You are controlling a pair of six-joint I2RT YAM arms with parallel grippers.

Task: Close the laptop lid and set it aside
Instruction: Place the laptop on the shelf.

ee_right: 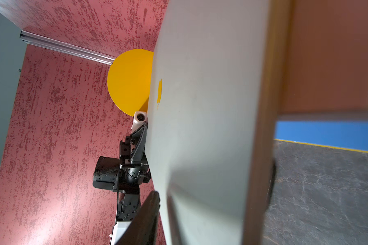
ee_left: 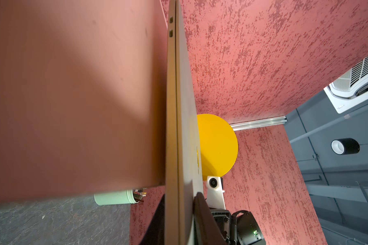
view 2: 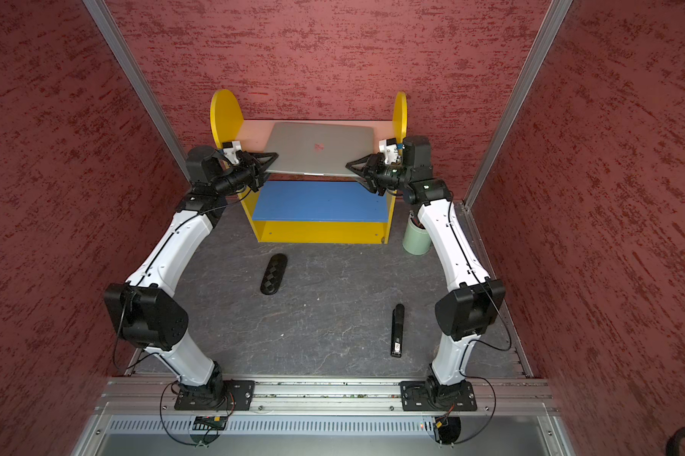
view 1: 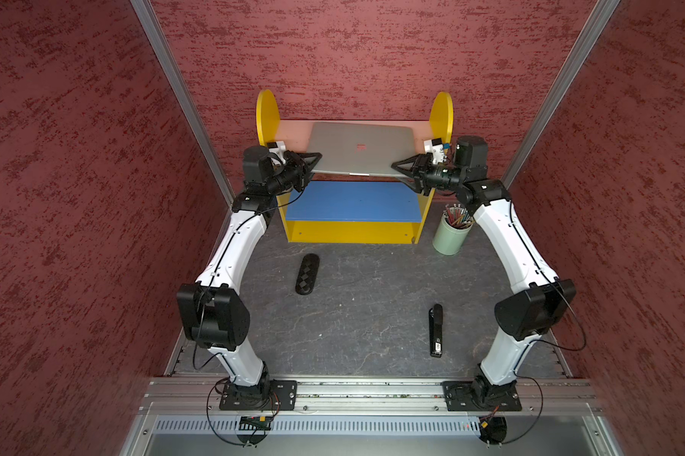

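Up on the pink top shelf (view 1: 293, 134) of the yellow shelf unit (view 1: 441, 114), the laptop (view 1: 360, 152) lies flat with the laptop lid (ee_right: 200, 106) fully down, logo facing up; its front edge juts out past the shelf, above the unit's blue lower shelf (view 1: 352, 201). In both top views an arm comes at it from each side. The left tool (view 1: 313, 164) is clamped on the laptop's left edge, and the left wrist view shows black fingers (ee_left: 202, 216) pressed on lid and base, with the seam between them hairline thin; the right tool (view 1: 398, 173) straddles the right edge, one finger (ee_right: 144, 220) over the lid and one under, though I cannot tell whether it is really gripping. On the table (view 1: 372, 284) in front of the unit lie a black oval case (view 1: 307, 274) and, further forward, a black stapler (view 1: 436, 329); a pale green cup of pencils (view 1: 449, 235) stands just beside the unit's right corner.
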